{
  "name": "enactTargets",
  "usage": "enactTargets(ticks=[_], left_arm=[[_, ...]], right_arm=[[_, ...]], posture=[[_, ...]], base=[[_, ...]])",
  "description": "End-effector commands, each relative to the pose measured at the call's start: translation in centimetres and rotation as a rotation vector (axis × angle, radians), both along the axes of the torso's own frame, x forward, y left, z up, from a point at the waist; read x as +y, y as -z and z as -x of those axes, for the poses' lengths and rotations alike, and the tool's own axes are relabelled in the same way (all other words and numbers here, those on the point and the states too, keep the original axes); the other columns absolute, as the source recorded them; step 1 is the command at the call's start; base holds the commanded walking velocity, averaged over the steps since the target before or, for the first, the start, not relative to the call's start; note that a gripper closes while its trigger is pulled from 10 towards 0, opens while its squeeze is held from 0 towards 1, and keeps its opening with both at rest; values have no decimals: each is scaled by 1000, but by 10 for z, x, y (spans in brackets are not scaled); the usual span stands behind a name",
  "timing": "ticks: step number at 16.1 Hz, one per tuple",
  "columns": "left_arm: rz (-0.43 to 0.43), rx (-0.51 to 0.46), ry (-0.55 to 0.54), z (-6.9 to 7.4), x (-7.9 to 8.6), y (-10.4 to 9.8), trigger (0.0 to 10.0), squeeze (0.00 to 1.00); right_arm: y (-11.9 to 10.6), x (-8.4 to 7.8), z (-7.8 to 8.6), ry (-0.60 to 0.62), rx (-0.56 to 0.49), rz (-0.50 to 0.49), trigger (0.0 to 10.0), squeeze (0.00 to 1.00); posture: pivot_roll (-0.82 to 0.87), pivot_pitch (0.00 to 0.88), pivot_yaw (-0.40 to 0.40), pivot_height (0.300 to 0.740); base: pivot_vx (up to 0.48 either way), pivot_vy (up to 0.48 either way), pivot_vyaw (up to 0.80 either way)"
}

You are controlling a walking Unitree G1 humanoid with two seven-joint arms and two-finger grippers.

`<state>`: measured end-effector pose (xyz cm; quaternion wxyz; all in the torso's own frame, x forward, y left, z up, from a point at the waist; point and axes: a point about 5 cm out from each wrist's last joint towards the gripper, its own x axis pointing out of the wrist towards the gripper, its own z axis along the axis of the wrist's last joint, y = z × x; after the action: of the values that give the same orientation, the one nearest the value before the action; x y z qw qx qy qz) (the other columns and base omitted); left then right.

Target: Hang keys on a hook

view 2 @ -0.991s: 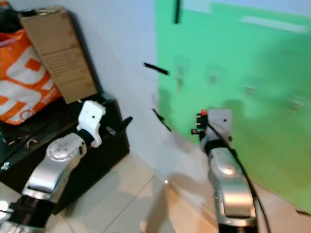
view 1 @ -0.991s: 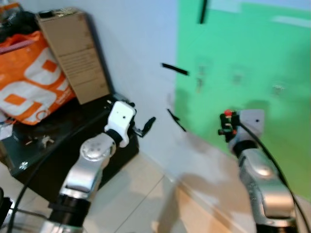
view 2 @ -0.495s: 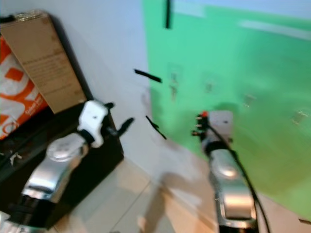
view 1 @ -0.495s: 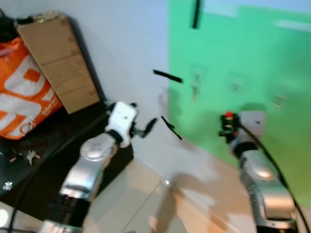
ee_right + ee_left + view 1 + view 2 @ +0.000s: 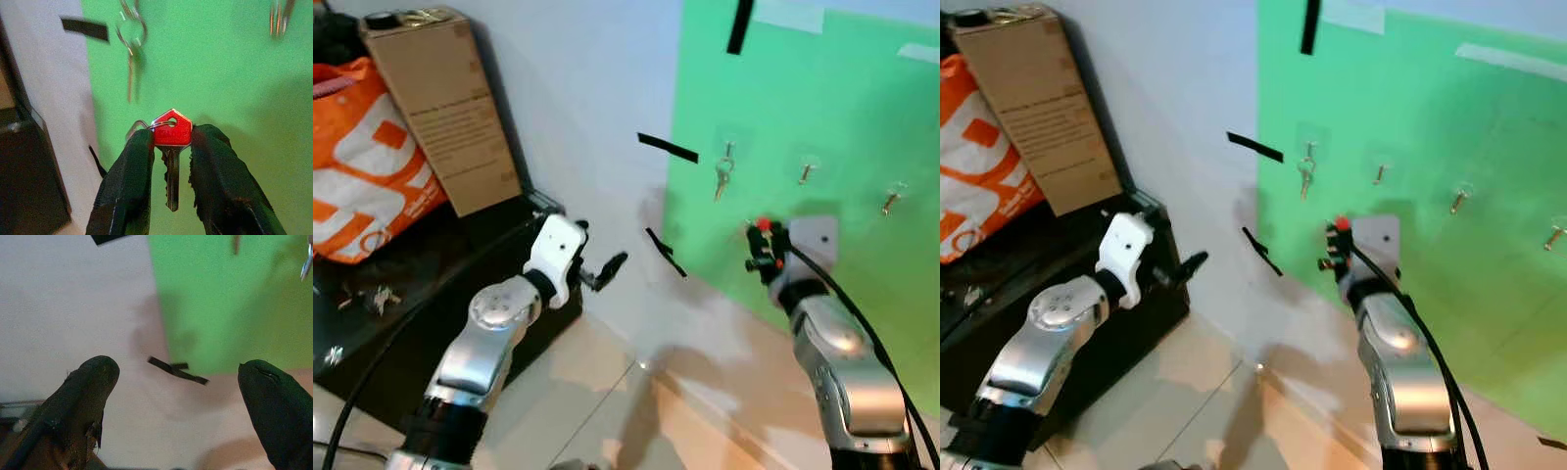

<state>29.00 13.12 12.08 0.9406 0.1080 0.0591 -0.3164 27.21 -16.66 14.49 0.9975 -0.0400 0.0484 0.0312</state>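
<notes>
A key with a red head [image 5: 170,132] and a small ring is pinched between the fingers of my right gripper [image 5: 168,147], which is held up close to the green wall panel [image 5: 832,108]. The panel carries a row of small hooks [image 5: 806,171]. From the leftmost hook [image 5: 728,150] hangs another silver key [image 5: 721,177], also visible as a ring and key [image 5: 131,54] beyond my fingers. An empty hook [image 5: 279,17] lies to its right. My left gripper [image 5: 607,266] is open, raised in front of the white wall, with nothing between its fingers [image 5: 88,387].
A low black cabinet [image 5: 431,294] stands at left with a cardboard box [image 5: 445,108] and an orange bag [image 5: 362,157] on it, plus small loose items [image 5: 377,297]. Black tape strips [image 5: 668,149] mark the wall. Pale tiled floor [image 5: 607,401] lies below.
The camera swung and the picture sharpened. My right gripper stays shut on the red key near the panel; the left arm keeps its raised pose.
</notes>
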Motion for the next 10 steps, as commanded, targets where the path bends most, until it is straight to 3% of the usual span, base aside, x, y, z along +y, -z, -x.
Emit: enactTargets(ticks=[1,3,10], left_arm=[[3,-3,30,1,-2,-4,10000,0],[8,15,116,8,-7,-4,10000,0],[6,16,130,8,-10,-4,10000,0]], right_arm=[[-2,-1,-3,-3,-2,-3,10000,0],[-8,0,-11,-4,-27,3,10000,0],[-16,-2,-18,23,-69,-11,10000,0]], posture=[[-68,0,30,740],[-68,0,29,740],[-70,0,29,740]], base=[[0,0,0],[0,0,0],[0,0,0]])
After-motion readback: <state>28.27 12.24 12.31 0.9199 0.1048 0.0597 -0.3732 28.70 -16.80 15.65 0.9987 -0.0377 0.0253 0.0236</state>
